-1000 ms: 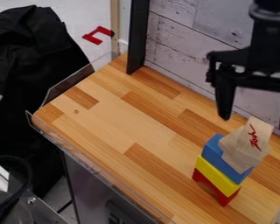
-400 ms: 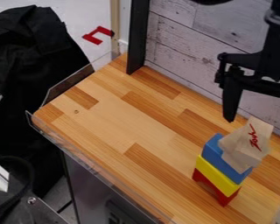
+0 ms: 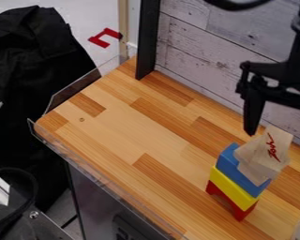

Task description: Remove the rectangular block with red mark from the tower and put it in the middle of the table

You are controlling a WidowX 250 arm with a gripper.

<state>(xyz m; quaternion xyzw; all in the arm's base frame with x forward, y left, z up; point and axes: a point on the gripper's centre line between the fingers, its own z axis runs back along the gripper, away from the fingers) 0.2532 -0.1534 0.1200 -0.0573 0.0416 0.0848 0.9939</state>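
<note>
End effector [image 3: 280, 143] spread open, red-marked block [image 3: 263, 157], long axis slanting up rightward

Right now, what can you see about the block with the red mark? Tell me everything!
The block is pale and looks like bare wood, with a red scribble on one face. It sits on top of the tower, turned askew on the blue block, partly covering its side. The blue block seems to be all that touches it. The gripper is close by, fingers apart, not holding it.
</note>
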